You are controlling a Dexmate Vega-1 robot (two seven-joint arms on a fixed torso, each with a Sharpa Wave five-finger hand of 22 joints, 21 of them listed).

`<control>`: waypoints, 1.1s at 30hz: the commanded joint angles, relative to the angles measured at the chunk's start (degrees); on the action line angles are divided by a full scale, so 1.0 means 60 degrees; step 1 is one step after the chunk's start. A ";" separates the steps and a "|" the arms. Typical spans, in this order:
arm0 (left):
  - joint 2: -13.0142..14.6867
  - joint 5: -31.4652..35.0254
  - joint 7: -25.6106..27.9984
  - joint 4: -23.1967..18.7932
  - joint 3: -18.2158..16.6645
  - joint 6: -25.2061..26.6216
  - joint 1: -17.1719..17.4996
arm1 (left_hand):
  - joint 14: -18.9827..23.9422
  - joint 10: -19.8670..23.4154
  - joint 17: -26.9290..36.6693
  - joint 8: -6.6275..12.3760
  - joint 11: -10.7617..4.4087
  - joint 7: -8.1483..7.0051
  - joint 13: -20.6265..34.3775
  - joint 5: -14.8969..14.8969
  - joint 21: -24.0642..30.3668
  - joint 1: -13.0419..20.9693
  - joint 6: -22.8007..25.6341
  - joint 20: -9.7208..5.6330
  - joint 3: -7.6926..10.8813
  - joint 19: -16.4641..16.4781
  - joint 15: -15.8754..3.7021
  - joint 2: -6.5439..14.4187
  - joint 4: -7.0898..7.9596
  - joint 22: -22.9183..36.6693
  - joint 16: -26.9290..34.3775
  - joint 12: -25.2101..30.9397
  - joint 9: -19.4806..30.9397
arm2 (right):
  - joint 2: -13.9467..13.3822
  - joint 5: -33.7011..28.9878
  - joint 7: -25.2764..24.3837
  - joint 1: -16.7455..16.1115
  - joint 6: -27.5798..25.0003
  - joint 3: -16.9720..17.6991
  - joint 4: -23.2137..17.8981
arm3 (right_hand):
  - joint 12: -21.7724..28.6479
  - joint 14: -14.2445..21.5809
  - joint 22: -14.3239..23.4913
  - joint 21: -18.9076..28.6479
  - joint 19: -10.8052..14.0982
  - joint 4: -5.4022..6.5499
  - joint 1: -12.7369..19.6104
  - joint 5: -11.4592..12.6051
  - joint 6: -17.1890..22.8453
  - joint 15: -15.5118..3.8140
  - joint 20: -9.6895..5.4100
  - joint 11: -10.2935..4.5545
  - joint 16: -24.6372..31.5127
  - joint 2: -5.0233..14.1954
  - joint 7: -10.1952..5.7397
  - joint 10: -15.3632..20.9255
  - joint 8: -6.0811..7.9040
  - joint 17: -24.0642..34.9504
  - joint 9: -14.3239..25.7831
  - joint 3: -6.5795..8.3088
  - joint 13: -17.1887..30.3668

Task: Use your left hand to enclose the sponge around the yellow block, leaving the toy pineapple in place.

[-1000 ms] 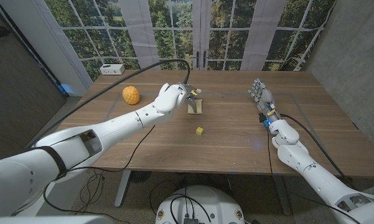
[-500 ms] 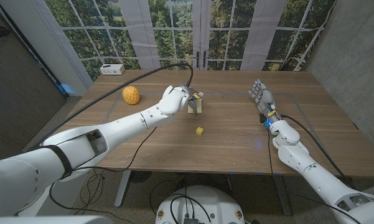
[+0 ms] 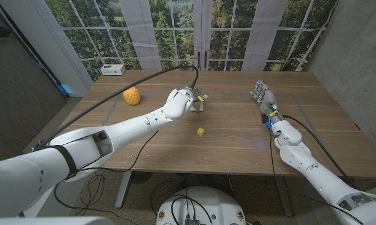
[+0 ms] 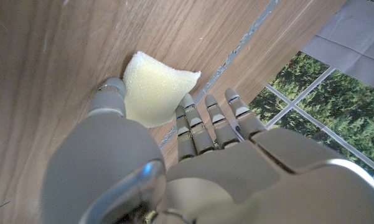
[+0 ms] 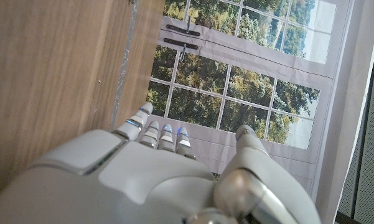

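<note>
The left hand is closing on the sponge point(image 4: 150, 88), which is still about as far from the yellow block point(image 3: 201, 132).

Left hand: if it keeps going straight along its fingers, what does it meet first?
The sponge. The left hand is already at it, thumb against one side. Past the sponge only bare table shows; the block lies nearer the robot, likely off that line.

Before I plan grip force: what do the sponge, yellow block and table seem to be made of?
Sponge: soft pale-yellow foam, matte, porous, bending at the left hand. Yellow block: small, solid colour, perhaps painted wood or plastic; too small to tell. Table: wood or wood-look laminate, visible grain, low sheen.
</note>
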 commanded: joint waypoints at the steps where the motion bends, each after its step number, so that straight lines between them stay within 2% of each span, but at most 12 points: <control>1: -0.0130 0.0389 0.0611 0.0241 0.0088 0.0414 0.0147 | 0.0555 0.0737 0.0020 0.0173 -0.0109 -0.0074 0.0129 0.0116 0.0150 0.0456 0.0740 -0.0097 0.0059 0.0379 -0.1134 0.0148 0.0013 0.0045 0.0091 0.0232 0.0060 | -0.0066 -0.0118 -0.0125 0.0074 -0.0132 -0.0042 -0.0005 | 0.0041 0.0062 0.0038 0.0019 0.0052 -0.0001 -0.0063 0.0059 0.0087 0.0006 0.0079 0.0031 0.0049 0.0004 -0.0061 0.0048 0.0061 0.0009 0.0031 -0.0034 0.0031; 3: -0.0044 0.0479 0.1077 0.0158 0.0050 0.0513 0.0286 | 0.0786 0.0924 0.0018 0.0178 -0.0202 -0.0084 0.0178 0.0126 0.0198 0.0623 0.0872 -0.0136 0.0064 0.0513 -0.1162 0.0188 0.0002 0.0054 0.0109 0.0283 0.0080 | -0.0078 -0.0129 -0.0143 0.0080 -0.0162 -0.0048 -0.0019 | 0.0041 0.0066 0.0038 0.0019 0.0055 0.0001 -0.0066 0.0058 0.0089 0.0000 0.0073 0.0021 0.0049 0.0006 -0.0063 0.0050 0.0060 0.0010 0.0031 -0.0034 0.0031; 4: -0.0051 0.0614 0.0965 0.0164 0.0113 0.0575 0.0245 | 0.0853 0.0999 0.0017 0.0175 -0.0276 -0.0078 0.0199 0.0136 0.0210 0.0734 0.0910 -0.0136 0.0088 0.0549 -0.1214 0.0225 -0.0019 0.0058 0.0108 0.0303 0.0088 | -0.0079 -0.0119 -0.0136 0.0086 -0.0178 -0.0048 -0.0021 | 0.0039 0.0070 0.0038 0.0019 0.0057 0.0003 -0.0068 0.0058 0.0100 0.0005 0.0073 0.0013 0.0049 0.0008 -0.0080 0.0046 0.0064 0.0011 0.0031 -0.0033 0.0031; 12: 0.0240 0.0380 0.2040 -0.0498 -0.0404 0.0635 0.0621 | 0.0952 0.0865 0.0019 0.0129 -0.0219 -0.0090 0.0251 0.0143 0.0229 0.0879 0.0929 -0.0140 0.0052 0.0600 -0.1209 0.0208 -0.0014 0.0072 0.0061 0.0222 0.0111 | -0.0104 -0.0163 -0.0170 0.0129 -0.0253 -0.0077 -0.0074 | 0.0035 0.0078 0.0039 0.0017 0.0068 0.0010 -0.0082 0.0055 0.0122 -0.0001 0.0075 0.0012 0.0045 0.0011 -0.0105 0.0046 0.0065 0.0013 0.0031 -0.0033 0.0031; 15: 0.0281 0.0377 0.1775 -0.0778 -0.0520 0.0675 0.0603 | 0.0986 0.0850 0.0023 0.0116 -0.0219 -0.0090 0.0261 0.0141 0.0235 0.0874 0.0926 -0.0123 0.0023 0.0614 -0.1168 0.0187 0.0003 0.0075 0.0058 0.0208 0.0116 | -0.0125 -0.0195 -0.0205 0.0137 -0.0289 -0.0091 -0.0140 | 0.0033 0.0071 0.0039 0.0015 0.0071 0.0010 -0.0083 0.0054 0.0129 0.0004 0.0074 0.0012 0.0038 0.0013 -0.0104 0.0045 0.0064 0.0012 0.0031 -0.0030 0.0031; 23: 0.0521 0.0504 0.2105 -0.1308 -0.0775 0.0518 0.0822 | 0.1038 0.0868 0.0037 0.0097 -0.0208 -0.0135 0.0285 0.0136 0.0245 0.0827 0.0960 -0.0123 -0.0058 0.0645 -0.1176 0.0156 0.0071 0.0082 0.0039 0.0192 0.0129 | -0.0217 -0.0308 -0.0368 0.0106 -0.0417 -0.0118 -0.0458 | 0.0031 0.0074 0.0039 0.0012 0.0076 0.0009 -0.0086 0.0053 0.0135 -0.0002 0.0068 0.0023 0.0031 0.0013 -0.0113 0.0049 0.0059 0.0011 0.0031 -0.0025 0.0031; 25: 0.0585 0.0467 0.1922 -0.1453 -0.0850 0.0442 0.0837 | 0.1086 0.0924 0.0043 0.0114 -0.0194 -0.0130 0.0295 0.0138 0.0245 0.0820 0.1038 -0.0119 -0.0075 0.0645 -0.1195 0.0177 0.0101 0.0085 0.0041 0.0204 0.0134 | -0.0221 -0.0314 -0.0402 0.0092 -0.0417 -0.0111 -0.0522 | 0.0032 0.0074 0.0039 0.0009 0.0074 0.0008 -0.0086 0.0052 0.0134 -0.0006 0.0070 0.0022 0.0029 0.0012 -0.0111 0.0054 0.0057 0.0010 0.0031 -0.0025 0.0031; 33: 0.0972 0.0565 0.1753 -0.2340 -0.1144 0.0135 0.1145 | 0.1219 0.1135 0.0047 0.0142 -0.0221 -0.0113 0.0325 0.0149 0.0255 0.0858 0.1226 -0.0119 -0.0116 0.0676 -0.1252 0.0215 0.0146 0.0092 0.0034 0.0255 0.0145 | -0.0316 -0.0387 -0.0581 0.0009 -0.0555 -0.0107 -0.0821 | 0.0029 0.0081 0.0039 0.0007 0.0081 0.0008 -0.0092 0.0050 0.0137 -0.0011 0.0061 0.0022 0.0025 0.0008 -0.0129 0.0054 0.0052 0.0010 0.0031 -0.0024 0.0031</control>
